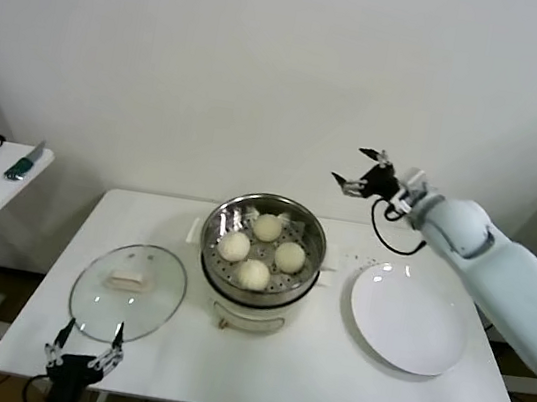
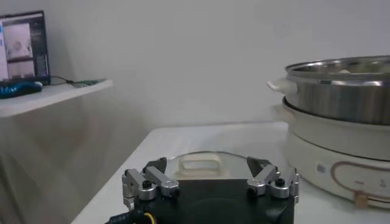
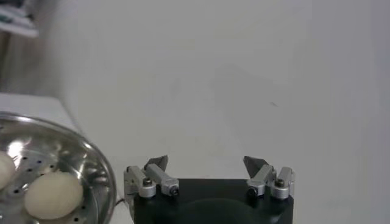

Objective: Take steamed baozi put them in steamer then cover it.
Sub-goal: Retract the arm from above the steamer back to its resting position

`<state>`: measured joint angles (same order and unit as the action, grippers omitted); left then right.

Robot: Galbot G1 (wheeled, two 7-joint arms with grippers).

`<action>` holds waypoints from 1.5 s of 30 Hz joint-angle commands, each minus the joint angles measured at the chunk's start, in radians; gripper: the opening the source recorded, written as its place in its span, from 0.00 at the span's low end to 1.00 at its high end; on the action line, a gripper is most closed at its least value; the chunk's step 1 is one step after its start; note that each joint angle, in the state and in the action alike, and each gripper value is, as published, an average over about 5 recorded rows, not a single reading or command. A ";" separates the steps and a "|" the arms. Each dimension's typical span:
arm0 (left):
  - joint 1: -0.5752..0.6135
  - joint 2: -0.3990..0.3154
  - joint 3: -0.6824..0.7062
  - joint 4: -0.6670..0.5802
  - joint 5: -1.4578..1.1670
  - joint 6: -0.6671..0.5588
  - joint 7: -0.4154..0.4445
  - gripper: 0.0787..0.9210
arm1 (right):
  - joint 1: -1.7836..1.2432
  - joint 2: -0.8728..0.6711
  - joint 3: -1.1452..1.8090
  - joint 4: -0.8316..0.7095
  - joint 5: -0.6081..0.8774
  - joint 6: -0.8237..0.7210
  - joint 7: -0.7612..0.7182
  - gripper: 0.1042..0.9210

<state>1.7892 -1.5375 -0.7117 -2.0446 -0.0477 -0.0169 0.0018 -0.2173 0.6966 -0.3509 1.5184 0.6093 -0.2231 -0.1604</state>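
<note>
Both grippers are seen spread wide and empty: the right gripper is raised above the table's far edge beside the steamer, the left gripper is held low at the near edge, just before the cover. All four steamed baozi are seated in the steamer (still uncovered), and the cover is laid flat on the table to its left, with a white plate to its right.

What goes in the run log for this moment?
baozi: four in steamer | cover: on table | left gripper: open, near cover | right gripper: open, raised
</note>
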 commanded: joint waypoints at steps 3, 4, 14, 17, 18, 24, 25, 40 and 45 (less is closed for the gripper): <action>-0.014 0.015 -0.011 0.016 0.087 -0.043 -0.020 0.88 | -0.804 -0.002 0.754 0.189 -0.031 0.104 0.097 0.88; -0.013 0.017 -0.012 0.017 0.101 -0.051 -0.023 0.88 | -0.855 0.019 0.800 0.199 -0.037 0.123 0.095 0.88; 0.011 0.054 -0.030 0.028 0.217 -0.123 -0.061 0.88 | -1.173 0.269 0.998 0.240 -0.076 0.354 0.044 0.88; 0.005 0.060 -0.036 0.038 0.276 -0.145 -0.083 0.88 | -1.223 0.326 1.006 0.221 -0.097 0.423 0.027 0.88; -0.001 0.061 -0.038 0.041 0.308 -0.156 -0.100 0.88 | -1.236 0.342 1.006 0.215 -0.104 0.442 0.025 0.88; -0.028 0.090 -0.053 0.043 0.584 -0.199 -0.285 0.88 | -1.281 0.409 0.995 0.176 -0.166 0.524 0.010 0.88; -0.029 0.099 -0.054 0.038 0.640 -0.199 -0.312 0.88 | -1.285 0.415 0.992 0.168 -0.173 0.532 0.009 0.88; -0.109 0.158 0.009 0.235 1.133 -0.027 -0.441 0.88 | -1.284 0.497 0.937 0.121 -0.203 0.569 0.013 0.88; -0.170 0.163 0.016 0.329 1.194 -0.028 -0.424 0.88 | -1.286 0.502 0.934 0.118 -0.204 0.577 0.013 0.88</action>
<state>1.7029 -1.3915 -0.7132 -1.8885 0.8900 -0.0897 -0.3785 -1.4674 1.1574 0.5745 1.6462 0.4210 0.3213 -0.1447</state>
